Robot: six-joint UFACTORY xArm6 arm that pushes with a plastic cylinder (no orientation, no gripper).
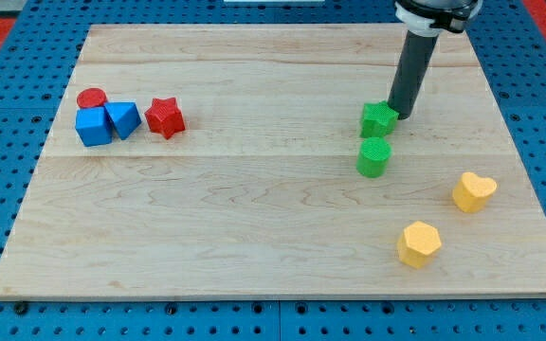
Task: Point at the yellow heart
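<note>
Since your target is the yellow heart (pixel 473 191), note that it sits near the tabletop's (pixel 254 237) right edge, apart from the other blocks. From my tip (pixel 405 115) it lies toward the view's lower right. Its lobes seem to face the upper right and its point the lower left, so its long axis runs on that diagonal. Nearest it, down and left, is a yellow hexagon (pixel 419 243). My tip rests just beside the green star (pixel 378 119), with a green cylinder (pixel 373 156) below. No claw exists here, so no open or closed state applies.
</note>
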